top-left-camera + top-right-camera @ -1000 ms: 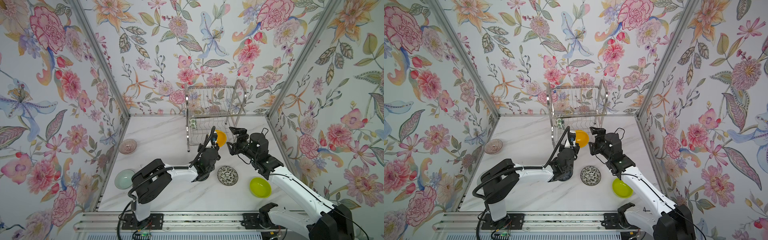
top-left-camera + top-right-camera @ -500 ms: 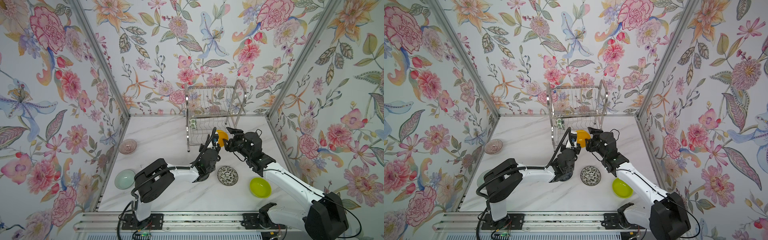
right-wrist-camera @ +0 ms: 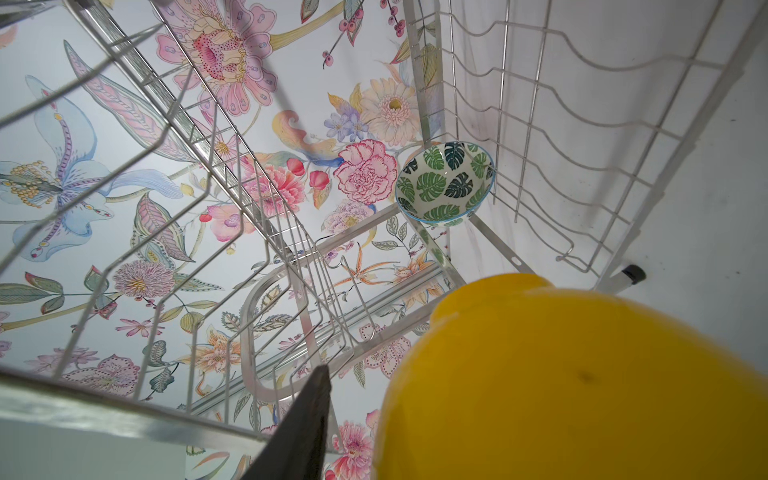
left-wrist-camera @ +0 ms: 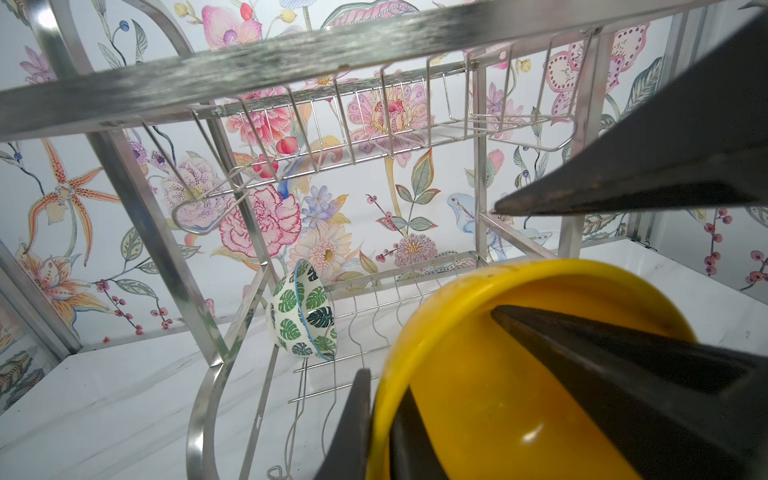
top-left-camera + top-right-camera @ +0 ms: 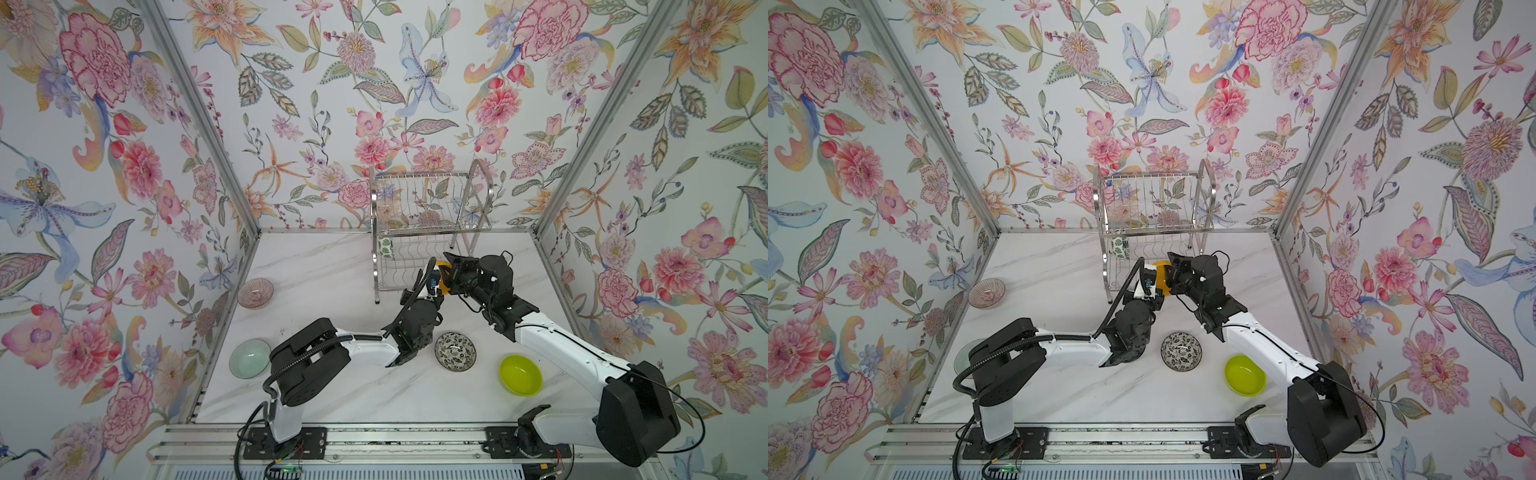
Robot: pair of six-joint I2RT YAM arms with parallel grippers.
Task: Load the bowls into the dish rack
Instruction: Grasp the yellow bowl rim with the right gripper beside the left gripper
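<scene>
Left gripper (image 4: pixel 380 395) was clamped on the rim of the orange-yellow bowl (image 4: pixel 498 395), with one finger outside the wall and one inside. The bowl was held off the counter (image 5: pixel 332 270), tipped on edge, just in front of the lower shelf of the dish rack (image 5: pixel 419 199).

Right gripper (image 4: pixel 494 257) met the bowl from the opposite side. Its jaws straddled the far wall, one finger (image 4: pixel 623 353) lying inside the bowl and the other (image 4: pixel 623 183) outside it. A gap showed between the outer finger and the bowl in both wrist views, so the jaws were partly open and not closed on it.

Rack contents: the green-leaf white bowl (image 3: pixel 444 183) stood on edge in the lower shelf, at the rack's left end as the top views show it (image 5: pixel 1120 246). The upper shelf showed only wire.

On the counter, apart from one another:
- black-white floral bowl (image 5: pixel 455 350), near the left arm's wrist
- lime green bowl (image 5: pixel 521 375), beside the right arm
- pale green bowl (image 5: pixel 249 358), at the left wall
- pink glass bowl (image 5: pixel 255 293), also at the left wall

All four sat upright.
</scene>
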